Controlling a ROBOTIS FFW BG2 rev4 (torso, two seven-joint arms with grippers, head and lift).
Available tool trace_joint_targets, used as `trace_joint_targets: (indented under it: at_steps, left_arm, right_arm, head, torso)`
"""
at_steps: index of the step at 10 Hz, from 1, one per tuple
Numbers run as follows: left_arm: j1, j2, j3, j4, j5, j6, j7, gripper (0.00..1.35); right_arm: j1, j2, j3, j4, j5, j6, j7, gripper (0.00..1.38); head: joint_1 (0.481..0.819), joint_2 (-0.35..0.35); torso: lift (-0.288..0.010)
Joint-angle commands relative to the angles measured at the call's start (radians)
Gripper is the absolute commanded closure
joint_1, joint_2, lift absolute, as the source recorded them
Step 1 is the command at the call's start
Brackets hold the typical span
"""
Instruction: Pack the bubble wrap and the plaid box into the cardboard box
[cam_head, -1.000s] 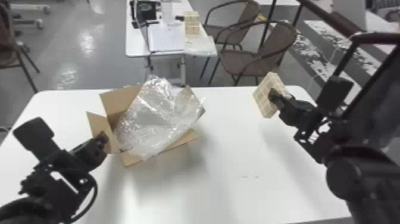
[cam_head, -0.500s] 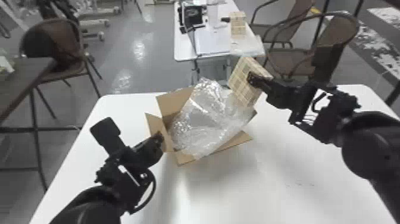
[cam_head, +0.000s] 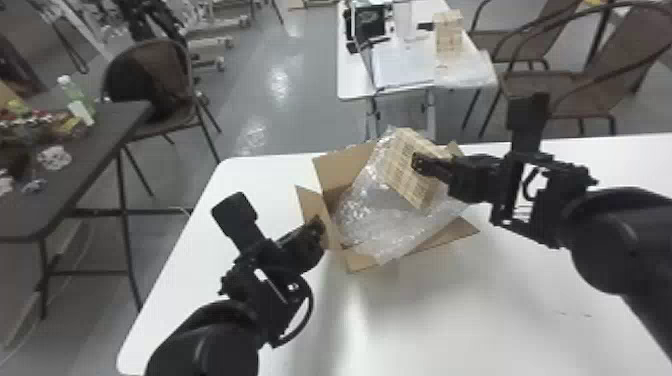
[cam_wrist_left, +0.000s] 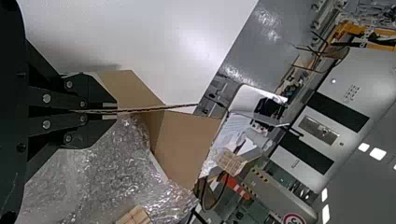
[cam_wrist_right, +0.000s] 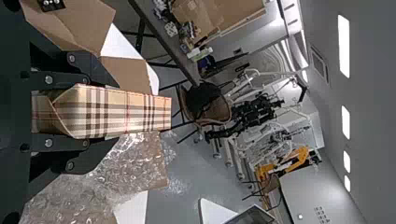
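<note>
In the head view we have the cardboard box (cam_head: 342, 169) standing open on the white table (cam_head: 450, 310), and the bubble wrap (cam_head: 370, 220) lies in its mouth, bulging above the rim, which we take for a cushion that has yet to settle. Our left gripper (cam_head: 319, 226) is at the flap (cam_head: 311, 206) on the box's left side, most likely to keep that side out of the way and steady the light carton while the other arm loads. Our right gripper (cam_head: 419, 163) has the plaid box (cam_head: 400, 172) tilted over the wrap, toward the far right part of the opening; whether it touches the film, we cannot tell. We judge this to be the placing step, with the wrap roughly in and the plaid box still to be lowered. In the left wrist view we see the left gripper clenched on the flap's thin edge, a hold that should stop the carton sliding if the plaid box pushes down. In the right wrist view the right gripper is clamped on the plaid box, a finger against each broad face, so its narrow side lies between them and much of its length juts out beyond, free to go in first. We would straighten it before pressing, since the springy wrap could shove it askew or spill over the rim.
</note>
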Motion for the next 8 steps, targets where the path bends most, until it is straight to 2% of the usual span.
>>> trace_joint_targets:
  at_steps: [1, 2, 3, 4, 5, 6, 8]
  left_arm:
    - [-0.001, -0.003, 0.0, 0.0, 0.0, 0.0, 0.0, 1.22]
    - [-0.001, -0.003, -0.001, 0.0, 0.0, -0.002, 0.0, 1.22]
    - [-0.001, -0.003, -0.001, 0.0, 0.0, -0.003, 0.0, 1.22]
    - [-0.001, -0.003, -0.001, 0.0, 0.0, -0.006, 0.0, 1.22]
    - [-0.001, -0.003, -0.003, 0.003, 0.0, -0.011, 0.0, 1.22]
    - [-0.002, -0.003, -0.001, 0.009, 0.0, -0.018, -0.001, 1.22]
    - [-0.004, -0.003, 0.008, 0.014, 0.0, -0.018, -0.005, 1.22]
  right_arm:
    - [-0.025, 0.001, 0.0, 0.071, 0.04, -0.027, 0.066, 1.01]
    - [-0.053, 0.007, 0.0, 0.134, 0.066, -0.056, 0.155, 0.42]
    - [-0.054, 0.006, -0.001, 0.143, 0.075, -0.096, 0.181, 0.01]
    - [-0.028, -0.002, -0.026, 0.103, 0.086, -0.157, 0.18, 0.07]
    - [0.021, -0.007, -0.086, 0.029, 0.102, -0.215, 0.155, 0.19]
    - [0.087, -0.013, -0.149, -0.064, 0.115, -0.258, 0.1, 0.27]
    - [0.165, -0.048, -0.227, -0.19, 0.092, -0.275, 0.043, 0.33]
  head:
    - [0.695, 0.24]
    - [0.695, 0.24]
    - [0.695, 0.241]
    - [0.695, 0.24]
    - [0.695, 0.233]
    - [0.685, 0.213]
    - [0.663, 0.165]
  torso:
    - [-0.1]
    - [-0.1]
    - [-0.1]
    - [-0.1]
    - [-0.1]
    - [-0.1]
    - [-0.1]
